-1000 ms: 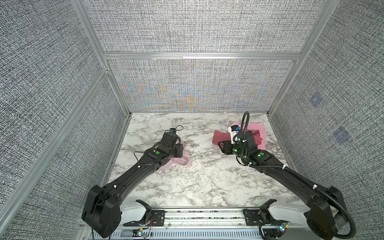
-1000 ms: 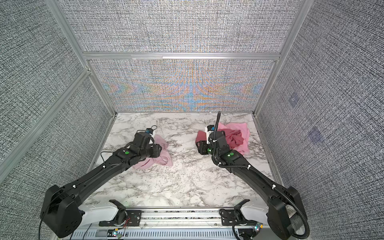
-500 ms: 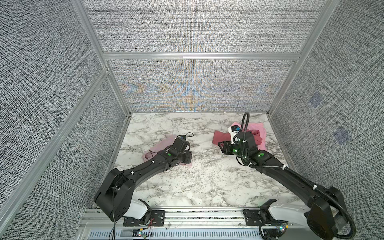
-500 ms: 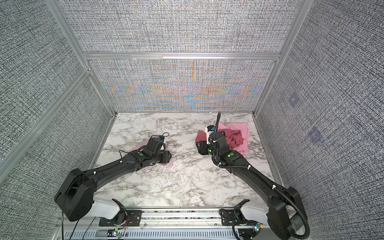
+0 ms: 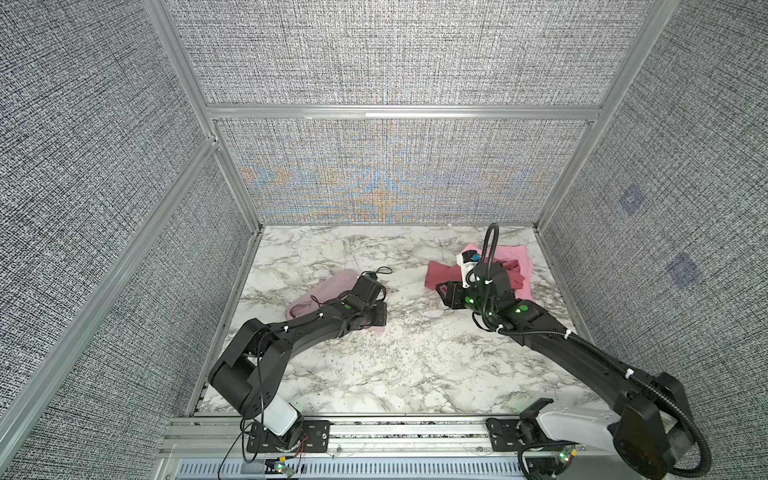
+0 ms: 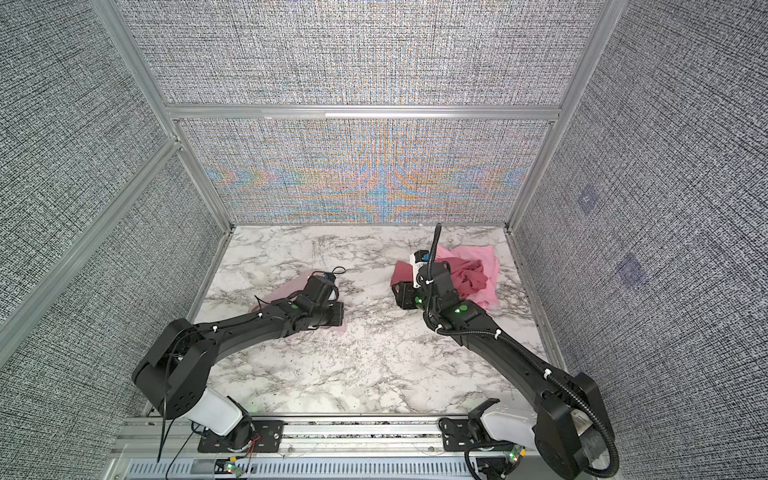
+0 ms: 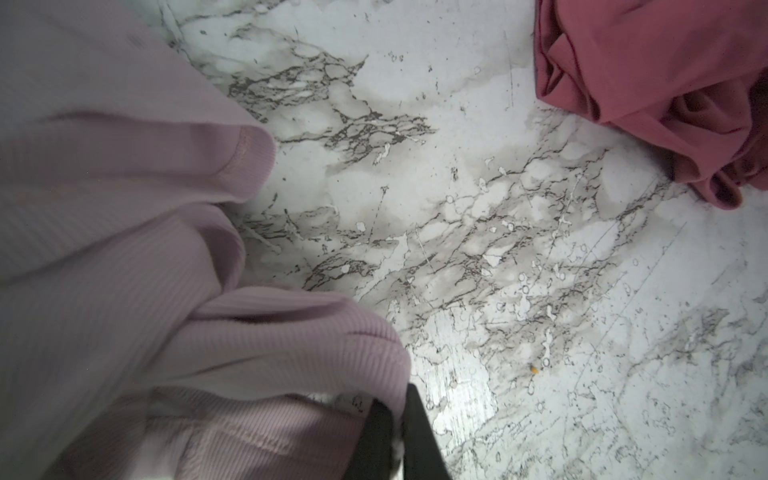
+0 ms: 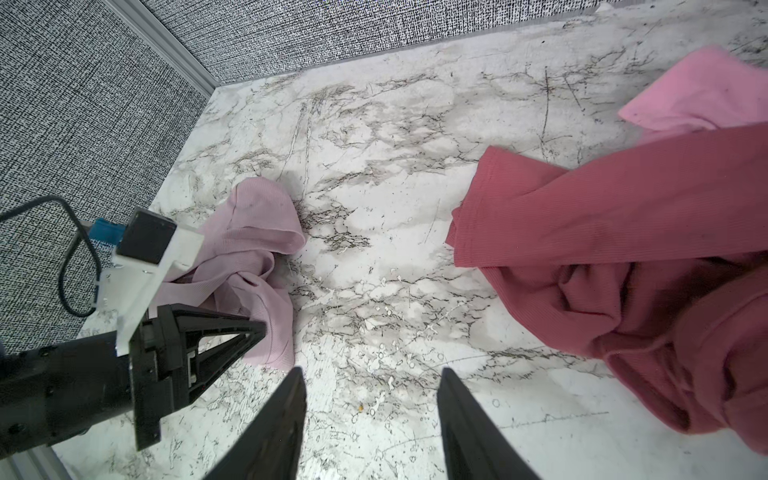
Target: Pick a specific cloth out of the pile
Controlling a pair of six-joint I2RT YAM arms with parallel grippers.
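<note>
Grasp step: left gripper (image 7: 397,399) at the cloth (image 7: 124,249), pile (image 7: 644,83) well apart.
In both top views the cloth (image 5: 328,286) lies at 9 o'clock on the table (image 5: 415,365), the pile (image 6: 478,270) at 2 o'clock. Left wrist: jaws together at the cloth's fold; whether fabric is pinched, I cannot tell. Right wrist: right gripper (image 8: 372,370) stands apart over bare table. Next, I judge: a slow lift, checking that the cloth follows.

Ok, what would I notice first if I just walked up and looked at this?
Probably the pile of rose-red and bright pink fabric at the back right of the marble table. Then the pale mauve cloth lying alone on the left, with the left arm's fingers shut at its edge.
</note>
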